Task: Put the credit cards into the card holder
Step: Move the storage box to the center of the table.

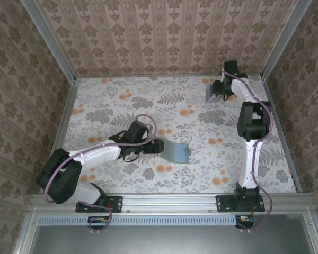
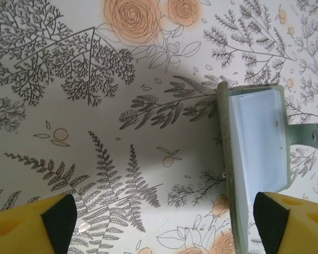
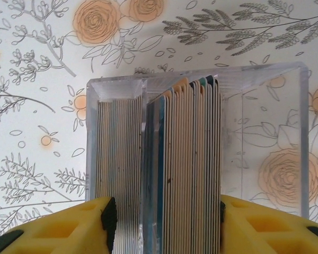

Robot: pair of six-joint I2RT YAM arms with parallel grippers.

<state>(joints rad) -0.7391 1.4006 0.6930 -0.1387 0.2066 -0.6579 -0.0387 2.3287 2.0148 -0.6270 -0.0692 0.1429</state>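
A grey-green open box with a pale blue inside lies flat on the floral cloth mid-table. My left gripper hovers just short of it, open wide and holding nothing. The box's near end lies just inside the right pad. From above, the left gripper sits at the box's left edge. At the back right stands the clear card holder, with two stacks of credit cards on edge inside. My right gripper is half open and straddles both stacks, pads close against their outer sides.
Patterned walls close in the table at the back and both sides. A metal rail runs along the near edge by the arm bases. The floral cloth covers the whole tabletop.
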